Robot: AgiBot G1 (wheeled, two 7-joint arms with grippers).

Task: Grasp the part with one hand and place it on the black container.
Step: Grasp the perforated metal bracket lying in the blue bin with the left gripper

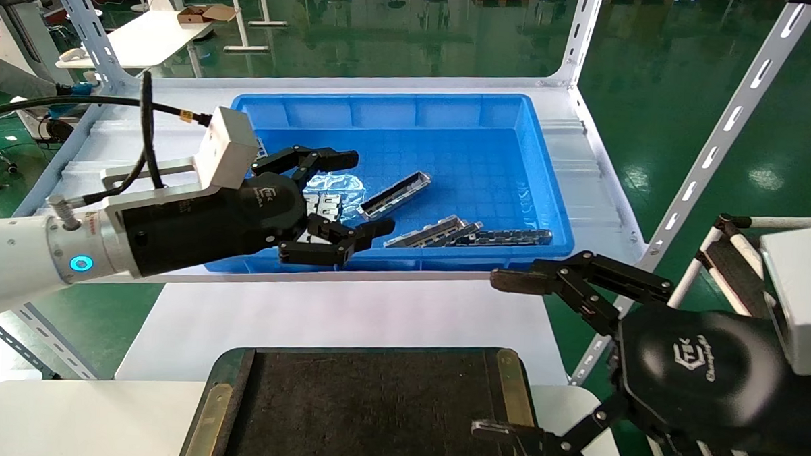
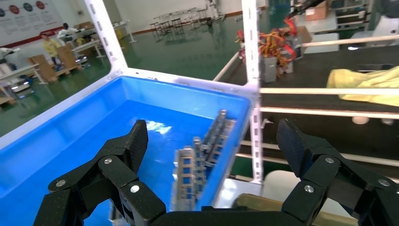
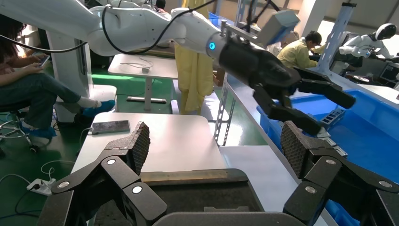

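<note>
Several silver-grey channel parts lie in the blue bin (image 1: pixel 382 112). One part (image 1: pixel 394 195) lies apart at the bin's middle, and others (image 1: pixel 425 232) lie along the near wall. My left gripper (image 1: pixel 361 194) is open and empty, hovering low over the bin just left of the lone part. In the left wrist view the gripper (image 2: pixel 215 141) frames several parts (image 2: pixel 186 174) near the bin wall. The black container (image 1: pixel 372 402) sits at the front. My right gripper (image 1: pixel 502 356) is open and empty above its right edge, and shows over it in the right wrist view (image 3: pixel 217 143).
Flat grey slotted plates (image 1: pixel 325 205) lie under my left gripper. White slotted shelf posts (image 1: pixel 719 144) rise at the bin's right corners. A white table (image 1: pixel 341 320) runs between bin and container. People sit beyond the table in the right wrist view.
</note>
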